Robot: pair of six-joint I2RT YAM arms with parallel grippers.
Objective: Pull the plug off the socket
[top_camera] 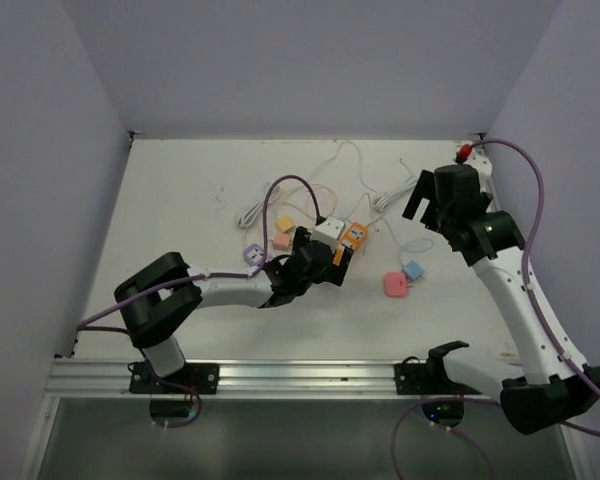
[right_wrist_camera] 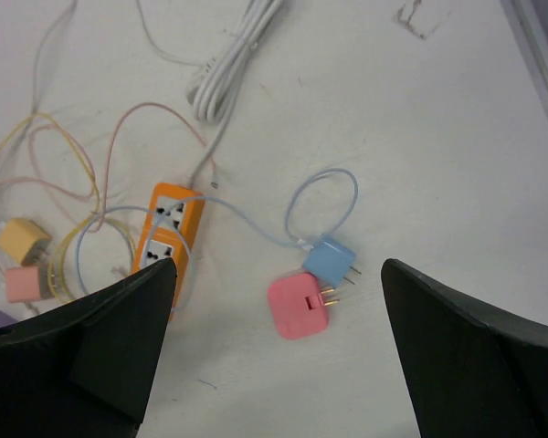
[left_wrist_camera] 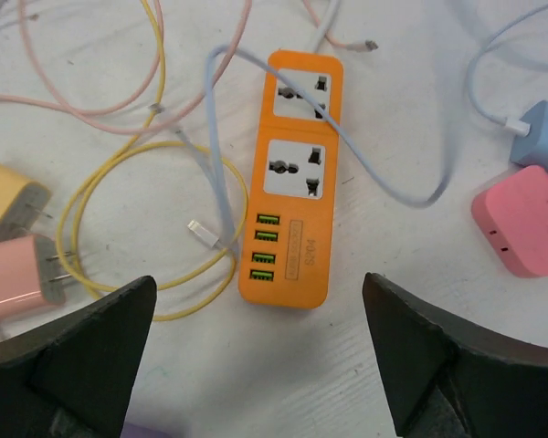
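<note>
orange power strip (left_wrist_camera: 297, 208), small print unreadable

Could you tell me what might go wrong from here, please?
1. The light blue cable lies across the orange strip under the open left gripper; a low move could snag it and drag the strip.
2. The pink plug and blue plug lie loose under the open right gripper; a descent might knock them.

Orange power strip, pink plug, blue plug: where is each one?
orange power strip (left_wrist_camera: 290, 173), left wrist view, on its lower socket face.
pink plug (right_wrist_camera: 299, 308), right wrist view, middle of its body.
blue plug (right_wrist_camera: 328, 261), right wrist view, middle of its body.
</note>
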